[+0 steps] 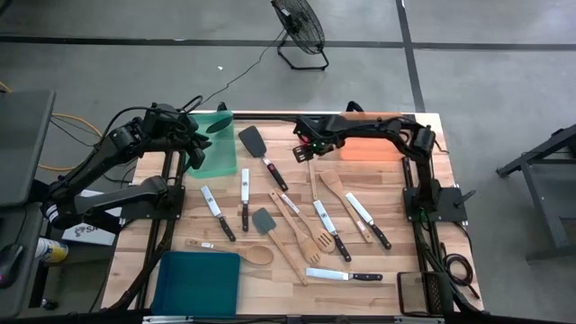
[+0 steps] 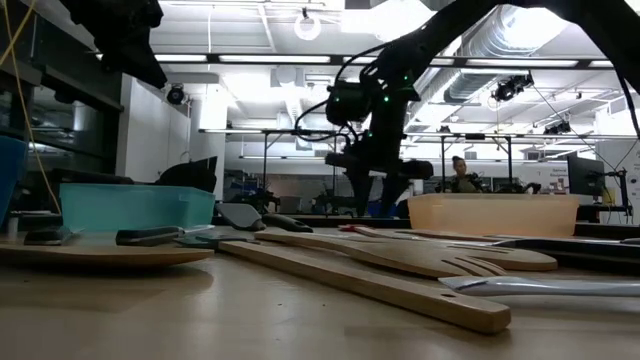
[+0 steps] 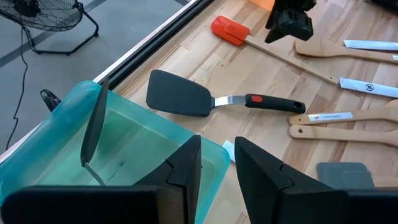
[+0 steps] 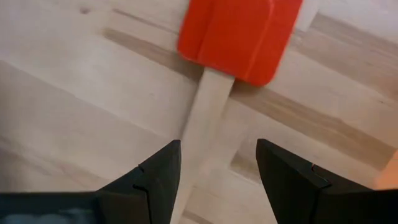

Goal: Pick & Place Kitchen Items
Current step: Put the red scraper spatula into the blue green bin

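Step in hand: we judged that the right gripper [image 4: 217, 180] was lining up on the red spatula [image 4: 227, 34], its jaws apart and empty, straddling the pale wooden handle just behind the head.
Doing it well: we would have dropped straight down, kept the handle centred between the fingers [image 4: 155, 177], and closed only once both tips were below its top face; the handle lies flat on the table [image 1: 396, 207], so a shallow grip could slip.
Spatula look: flat red head with rounded corners, on a pale, narrow wooden handle.
Spatula place: on the bare wood near the orange tray [image 1: 371, 148].
Left gripper [image 3: 217, 168]: over the green tray [image 3: 43, 168], jaws narrowly parted, nothing between them; a black spatula [image 3: 93, 127] leaned inside the tray.
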Tool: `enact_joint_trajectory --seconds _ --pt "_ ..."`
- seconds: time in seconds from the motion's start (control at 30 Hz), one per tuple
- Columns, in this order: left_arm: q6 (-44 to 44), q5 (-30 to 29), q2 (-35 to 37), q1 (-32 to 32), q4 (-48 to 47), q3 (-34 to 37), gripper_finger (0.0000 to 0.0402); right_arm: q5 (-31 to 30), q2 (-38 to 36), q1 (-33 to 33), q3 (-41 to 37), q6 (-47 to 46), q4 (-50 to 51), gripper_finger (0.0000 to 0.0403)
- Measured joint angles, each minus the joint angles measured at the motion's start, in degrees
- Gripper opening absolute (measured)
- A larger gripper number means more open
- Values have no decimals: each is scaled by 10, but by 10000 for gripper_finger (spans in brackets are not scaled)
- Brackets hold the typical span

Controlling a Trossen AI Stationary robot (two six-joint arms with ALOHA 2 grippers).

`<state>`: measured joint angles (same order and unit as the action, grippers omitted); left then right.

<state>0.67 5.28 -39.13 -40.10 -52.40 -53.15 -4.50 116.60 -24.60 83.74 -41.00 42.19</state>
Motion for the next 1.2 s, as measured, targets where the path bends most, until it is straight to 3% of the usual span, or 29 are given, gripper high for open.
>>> enact_joint_trajectory --seconds 0.63,1.2 --pt "-4 -3 0 0 0 0 94 -9 59 5 3 -12 -39 199" --pt "-4 -5 0 0 -3 0 94 -53 84 40 4 -46 -24 102"
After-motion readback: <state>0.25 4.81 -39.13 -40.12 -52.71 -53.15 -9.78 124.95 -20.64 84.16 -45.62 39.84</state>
